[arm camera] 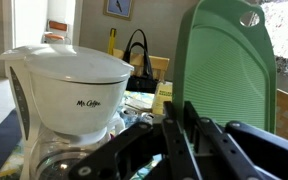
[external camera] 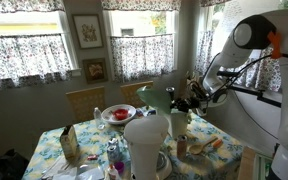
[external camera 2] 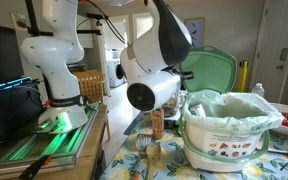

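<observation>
My gripper [arm camera: 184,125] is shut on the side edge of a green plastic lid [arm camera: 224,60], which stands raised and nearly upright. In an exterior view the lid [external camera 2: 209,70] is tipped open above a white bin [external camera 2: 224,145] lined with a crinkled bag. The lid also shows in an exterior view [external camera: 154,97] with the gripper [external camera: 176,100] beside it, above the table. A white Mr. Coffee maker [arm camera: 64,90] with a glass carafe stands just left of the gripper, and it fills the foreground in an exterior view [external camera: 144,140].
The table has a floral cloth [external camera: 84,135] crowded with a red bowl [external camera: 117,113], boxes and bottles. Wooden chairs [external camera: 84,100] stand behind it under curtained windows. A black handbag [arm camera: 139,65] and a yellow box [arm camera: 111,42] lie beyond. The robot base [external camera 2: 59,60] stands on a side stand.
</observation>
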`<state>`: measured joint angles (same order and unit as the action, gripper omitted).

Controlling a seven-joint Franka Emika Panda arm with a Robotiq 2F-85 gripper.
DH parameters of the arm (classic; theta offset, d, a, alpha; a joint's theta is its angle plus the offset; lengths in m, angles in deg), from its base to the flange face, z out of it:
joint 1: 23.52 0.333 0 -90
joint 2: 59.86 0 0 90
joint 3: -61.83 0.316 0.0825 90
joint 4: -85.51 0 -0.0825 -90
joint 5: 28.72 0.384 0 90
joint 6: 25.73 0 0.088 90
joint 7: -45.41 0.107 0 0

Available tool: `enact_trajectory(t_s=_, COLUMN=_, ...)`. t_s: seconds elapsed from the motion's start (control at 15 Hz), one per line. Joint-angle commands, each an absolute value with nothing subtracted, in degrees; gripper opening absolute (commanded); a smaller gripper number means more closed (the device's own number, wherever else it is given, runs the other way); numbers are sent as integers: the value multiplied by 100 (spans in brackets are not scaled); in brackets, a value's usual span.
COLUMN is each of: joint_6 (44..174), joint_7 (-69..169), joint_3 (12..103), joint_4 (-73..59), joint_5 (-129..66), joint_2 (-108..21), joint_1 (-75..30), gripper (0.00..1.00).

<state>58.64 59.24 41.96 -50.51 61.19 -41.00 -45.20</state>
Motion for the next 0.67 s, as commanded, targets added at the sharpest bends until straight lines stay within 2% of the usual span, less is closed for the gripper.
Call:
enact_trajectory(t_s=0.0, joint_6=6672, joint_7=6046, joint_3=3972, joint_4=-5382, joint_5=5675, joint_2=-5078, joint_1=-4204, gripper=3)
enact_trajectory(t_s=0.4, joint_6=6751, joint_7=6195, joint_3=4004, joint_4=-5384, joint_5=5726, joint_2=-5229, joint_1=-4139, gripper=3)
enact_trajectory(t_s=0.47, joint_6=6758, joint_7=6202, joint_3=4009, joint_4=-5382, joint_5=5732, joint_2=-5229, joint_1=-4132, gripper=34)
enact_trajectory(t_s=0.6, joint_6=6763, joint_7=6211, joint_3=4011, joint_4=-5385, joint_5=5731, joint_2=-5228, joint_1=-4126, gripper=45)
